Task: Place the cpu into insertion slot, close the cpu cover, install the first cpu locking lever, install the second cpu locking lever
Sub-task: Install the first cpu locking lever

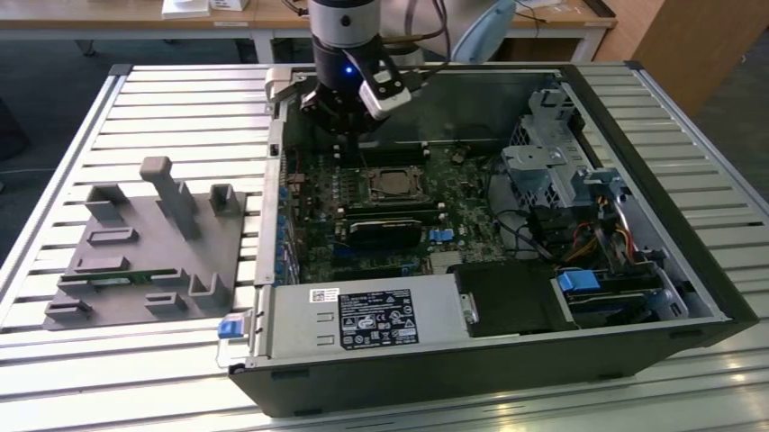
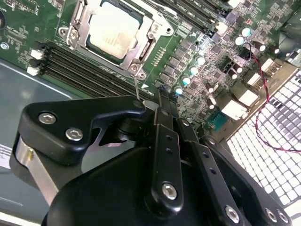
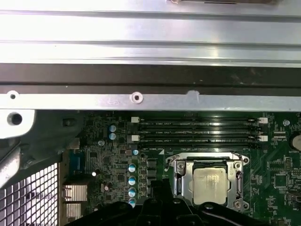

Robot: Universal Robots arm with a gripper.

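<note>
second wrist view tells it best: the gripper has its jaws drawn narrow, pinched on the top end of a thin wire locking lever; that lever stands up steeply from a corner of the socket, not down flat; right behind it the cpu sits in the insertion slot, pale metal face up; the cpu cover lies flat over it, and the chip shows through the square cut-out; beside the socket run the long black memory slots, parallel to one of its edges; all round is the green motherboard, thick with little capacitors; over in the first wrist view, same story, chip seated and silver frame down around it, the gripper's dark bulk just beside the socket; exterior view now: the arm drops from above into the open computer case, gripper low over the board close to the socket; the case lies on its side on a slatted table; a grey fixture sits well apart, at the exterior view's left
</note>
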